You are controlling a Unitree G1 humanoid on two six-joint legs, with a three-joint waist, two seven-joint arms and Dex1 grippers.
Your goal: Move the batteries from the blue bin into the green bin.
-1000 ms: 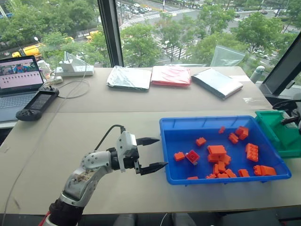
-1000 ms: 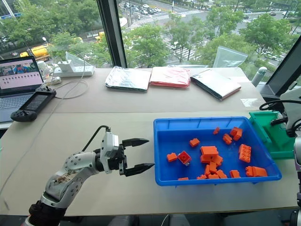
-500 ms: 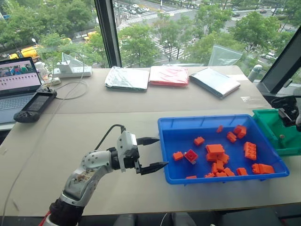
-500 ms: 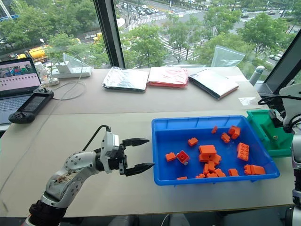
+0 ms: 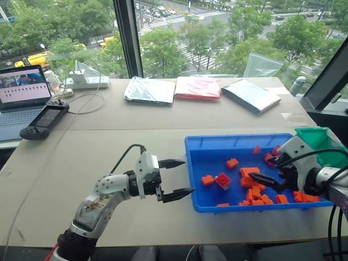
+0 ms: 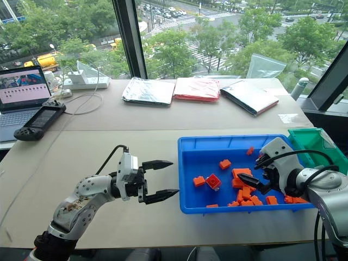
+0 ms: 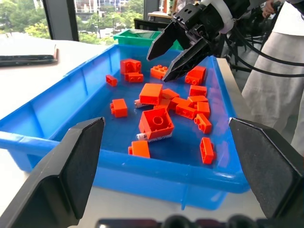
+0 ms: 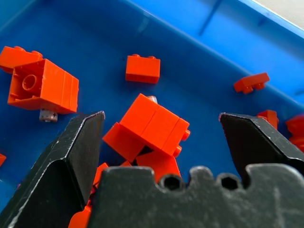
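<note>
Right gripper (image 6: 252,172) is hanging over the blue bin (image 6: 191,203), fingers spread wide with nothing in them, aimed down at the orange brick pile (image 6: 242,183). The batteries are mostly buried: one end pokes out from under the big square brick (image 8: 42,86), another behind the double brick (image 8: 153,124) right between the fingers. That second battery (image 8: 151,99) is closest to the right gripper, just ahead and below; its long axis I'd guess runs under the brick. Left gripper (image 5: 177,176) sits spread outside the bin. Green bin (image 5: 326,142) is just past the blue bin's right end.
</note>
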